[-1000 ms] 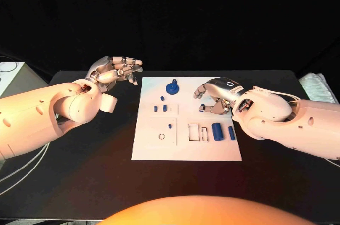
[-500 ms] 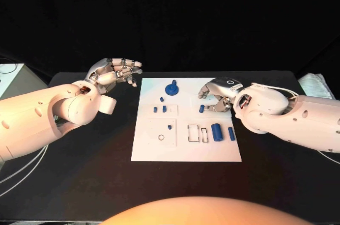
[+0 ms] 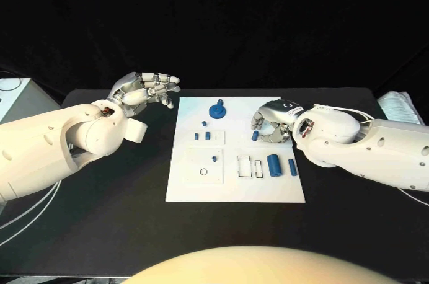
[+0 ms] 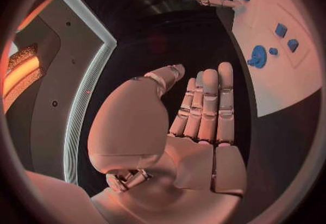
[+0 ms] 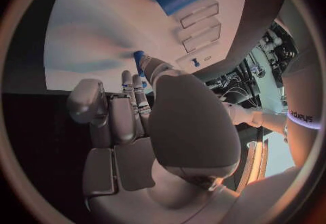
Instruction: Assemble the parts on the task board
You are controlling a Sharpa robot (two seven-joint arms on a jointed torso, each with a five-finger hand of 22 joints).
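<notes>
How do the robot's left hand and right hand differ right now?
The left hand is off the task board, above the black table; the right hand is over the board. The left hand holds nothing, its fingers loosely apart; the right hand reaches for a small blue part below its fingertips. Both are silver, on white arms.

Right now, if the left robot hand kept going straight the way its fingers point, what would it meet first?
Probably the task board. The left robot hand hovers beside the board's far left corner with fingers toward it; the blue knob-like part lies further along. Height above the table is unclear.
</notes>
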